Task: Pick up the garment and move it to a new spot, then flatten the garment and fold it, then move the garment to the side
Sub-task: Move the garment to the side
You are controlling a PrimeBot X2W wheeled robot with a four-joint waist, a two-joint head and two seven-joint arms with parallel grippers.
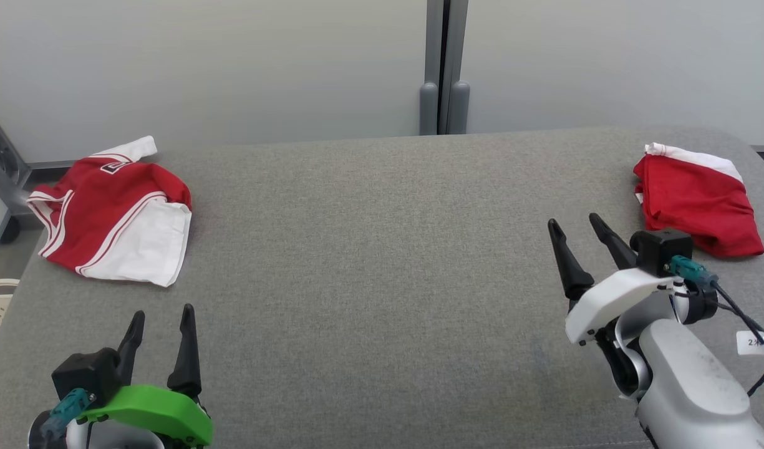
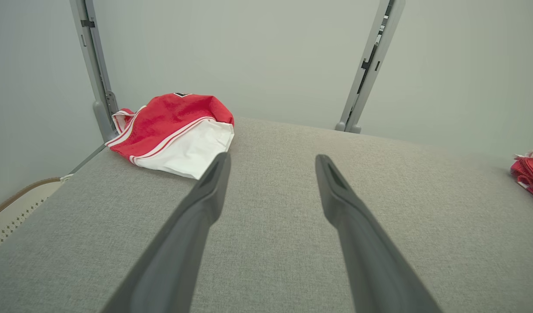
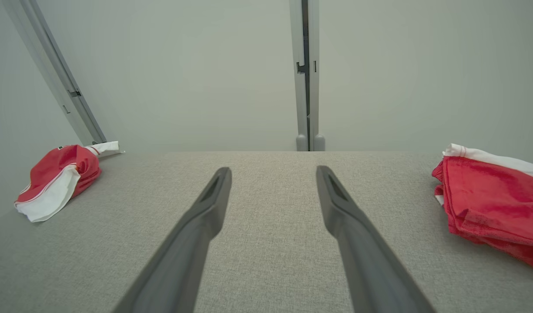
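Hovering over the grey padded table (image 1: 382, 268), the left gripper (image 1: 163, 310) has its two dark fingers spread wide and holds nothing. The right gripper (image 1: 574, 219) stands just as wide and just as empty. Well ahead of the left gripper, near the table's far left corner, lies the crumpled red-and-white garment (image 1: 107, 209), apart from both grippers. It looks like thin, light, limp jersey cloth that will sag and drape when lifted, and is neither fragile nor slippery. A pinch on a raised fold or the white hem should bite best. Just beyond the right gripper rests a red bundle (image 1: 696, 199), seemingly folded, though its layers are hard to read.
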